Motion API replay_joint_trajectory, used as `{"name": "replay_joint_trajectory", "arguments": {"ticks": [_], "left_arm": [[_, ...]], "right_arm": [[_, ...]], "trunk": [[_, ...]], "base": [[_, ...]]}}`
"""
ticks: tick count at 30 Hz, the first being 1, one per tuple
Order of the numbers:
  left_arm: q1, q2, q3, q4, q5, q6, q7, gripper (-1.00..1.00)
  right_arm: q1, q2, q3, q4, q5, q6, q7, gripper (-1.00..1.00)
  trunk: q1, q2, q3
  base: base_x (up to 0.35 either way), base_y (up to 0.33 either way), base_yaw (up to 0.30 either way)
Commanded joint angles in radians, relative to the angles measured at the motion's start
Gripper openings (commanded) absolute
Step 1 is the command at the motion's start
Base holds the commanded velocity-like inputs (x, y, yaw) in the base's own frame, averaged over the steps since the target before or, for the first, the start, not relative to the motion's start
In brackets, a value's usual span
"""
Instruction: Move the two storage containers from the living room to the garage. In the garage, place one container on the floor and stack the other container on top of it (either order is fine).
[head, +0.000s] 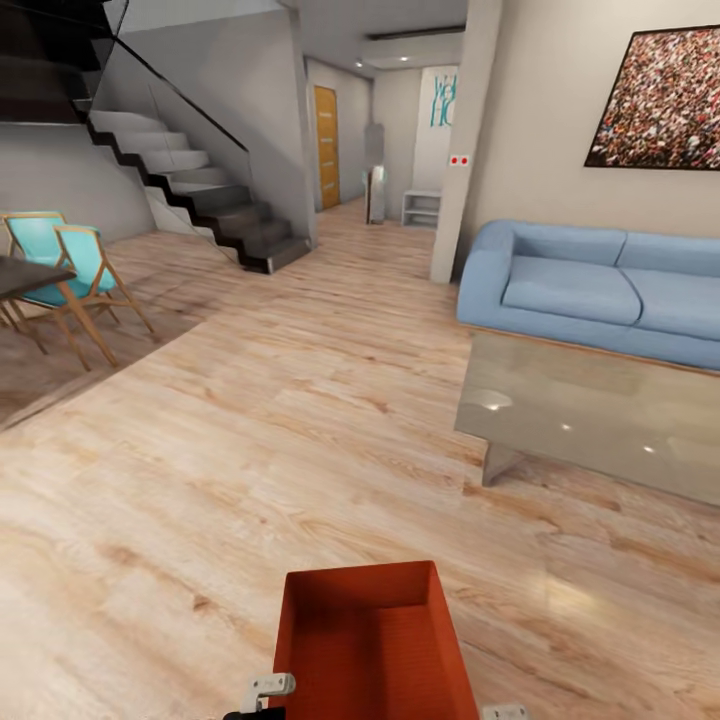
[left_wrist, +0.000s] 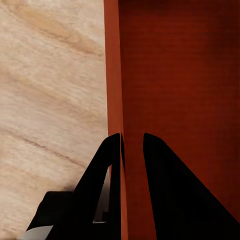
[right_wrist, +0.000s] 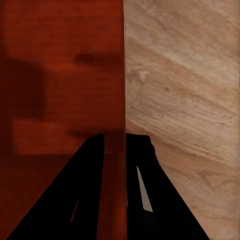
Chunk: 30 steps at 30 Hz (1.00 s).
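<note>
You are carrying 1 storage container (head: 375, 645) low in front of the trunk, open side up, above the light wood plank floor (head: 250, 470) of the living room. The left pincer (left_wrist: 131, 165) is clamped over the container's left side wall, 1 finger inside and 1 outside, and the right pincer (right_wrist: 114, 160) grips the opposite side wall the same way. So both pincers are grasping the same bin, 1 on each side.

Judging by the surroundings, you are early in the job. The container is lifted, but you are in the living room with the blue sofa (head: 590, 290) to your right and the glass-topped bench (head: 590, 415) in front of it. The garage and its dark floor are not in sight, so nothing is delivered yet. I would say the whole trip, the set-down, the second fetch and the stacking remain.

Counts: 1 orange-red container, 2 pincers on it, 1 sofa, 1 glass bench, 2 blue chairs (head: 70, 265) beside a dark table at your left, 1 staircase (head: 190, 185), 1 framed picture (head: 660, 100) on the wall, 1 wooden door (head: 327, 145) down the hall.
</note>
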Motion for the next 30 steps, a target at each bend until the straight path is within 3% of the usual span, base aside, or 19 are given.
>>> {"name": "replay_joint_trajectory", "arguments": {"ticks": [1,16,30], "left_arm": [[-0.001,0.013,-0.011,-0.003,-0.004,-0.038,0.013,-1.0],[-0.001,0.015,-0.012,-0.002,-0.005,-0.036,0.011,-1.0],[-0.001,0.016,-0.012,-0.001,-0.006,-0.036,0.011,-1.0]], "right_arm": [[0.001,-0.001,0.018,0.001,-0.016,0.006,0.0,-1.0],[0.001,-0.001,0.018,0.001,-0.016,0.007,0.0,-1.0],[0.001,-0.001,0.017,0.001,-0.016,0.006,0.0,-1.0]], "trunk": [[0.0,0.0,0.0],[0.0,0.0,0.012],[0.0,0.0,0.022]], "base": [[0.0,0.0,0.227],[0.01,0.0,0.139],[0.134,0.069,0.084]]}}
